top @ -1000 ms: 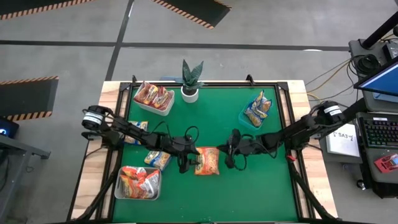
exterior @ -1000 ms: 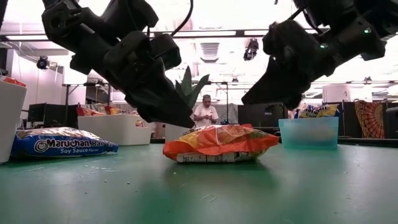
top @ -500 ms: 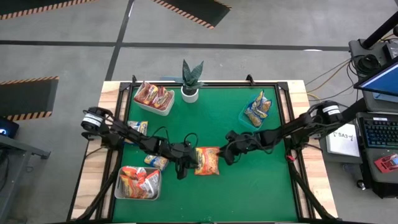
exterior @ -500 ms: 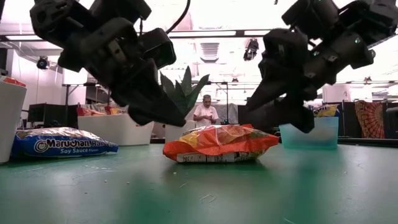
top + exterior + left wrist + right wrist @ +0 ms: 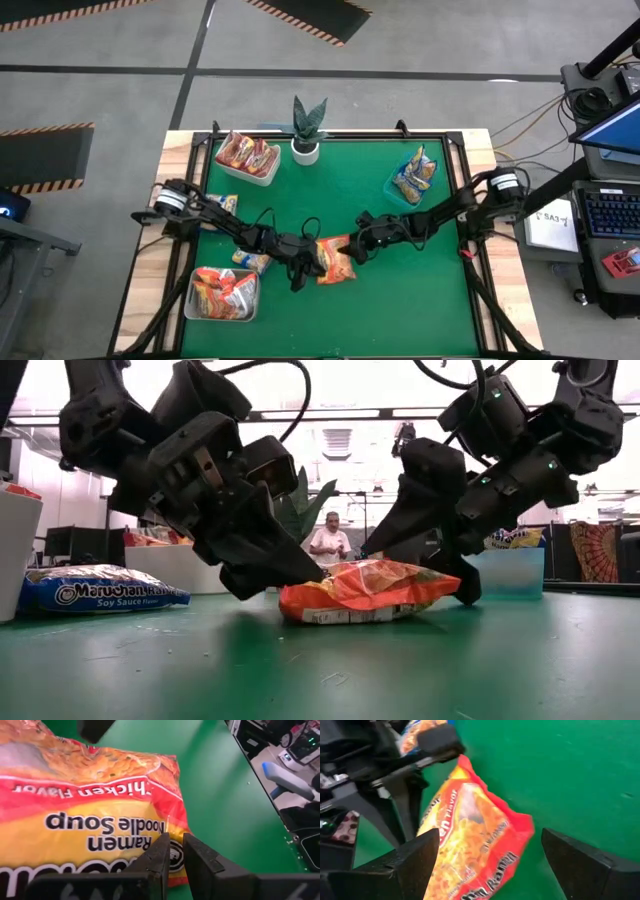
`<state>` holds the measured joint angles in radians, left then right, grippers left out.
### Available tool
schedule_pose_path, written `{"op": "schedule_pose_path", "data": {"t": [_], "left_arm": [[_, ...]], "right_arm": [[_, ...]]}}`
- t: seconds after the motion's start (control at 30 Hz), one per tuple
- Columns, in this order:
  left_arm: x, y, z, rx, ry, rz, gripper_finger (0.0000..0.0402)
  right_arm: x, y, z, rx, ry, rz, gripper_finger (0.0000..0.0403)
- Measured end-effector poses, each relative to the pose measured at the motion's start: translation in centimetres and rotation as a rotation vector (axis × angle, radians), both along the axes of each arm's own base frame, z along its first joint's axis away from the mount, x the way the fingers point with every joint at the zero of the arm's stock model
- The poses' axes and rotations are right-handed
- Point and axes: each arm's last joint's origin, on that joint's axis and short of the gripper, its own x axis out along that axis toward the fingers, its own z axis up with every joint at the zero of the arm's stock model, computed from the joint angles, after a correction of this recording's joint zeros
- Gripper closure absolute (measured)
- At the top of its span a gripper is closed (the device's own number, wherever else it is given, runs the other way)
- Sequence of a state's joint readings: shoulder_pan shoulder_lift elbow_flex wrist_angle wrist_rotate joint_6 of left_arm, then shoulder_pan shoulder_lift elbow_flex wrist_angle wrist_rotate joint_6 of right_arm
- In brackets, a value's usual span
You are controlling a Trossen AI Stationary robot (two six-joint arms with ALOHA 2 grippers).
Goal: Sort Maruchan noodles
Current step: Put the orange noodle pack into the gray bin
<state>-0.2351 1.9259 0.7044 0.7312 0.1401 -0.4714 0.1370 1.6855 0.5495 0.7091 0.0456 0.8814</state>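
Centrally, orange ramen packet (image 5: 335,259) lies flat mid-table. Left gripper (image 5: 303,262) pinches its near edge, fingers (image 5: 167,857) clamped almost together; right gripper (image 5: 349,247), spread wide, flanks the opposite end. Long axis runs between them; left nearer.

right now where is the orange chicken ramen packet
In the high view the orange chicken ramen packet lies on the green mat near the table's middle, between the left gripper and the right gripper.
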Motion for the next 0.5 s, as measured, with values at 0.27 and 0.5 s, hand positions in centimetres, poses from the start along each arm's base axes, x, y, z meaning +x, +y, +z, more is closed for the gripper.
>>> {"op": "schedule_pose_path", "data": {"t": [0.27, 0.5], "left_arm": [[-0.1, 0.4, -0.2, -0.001, 0.011, 0.007, 0.0365], [-0.1, 0.4, -0.2, 0.000, 0.014, 0.007, 0.0365]], "right_arm": [[1.8, 0.3, -0.6, -0.079, -0.056, 0.075, 0.0093], [3.8, 0.7, -1.0, -0.127, -0.078, 0.151, 0.0140]]}}
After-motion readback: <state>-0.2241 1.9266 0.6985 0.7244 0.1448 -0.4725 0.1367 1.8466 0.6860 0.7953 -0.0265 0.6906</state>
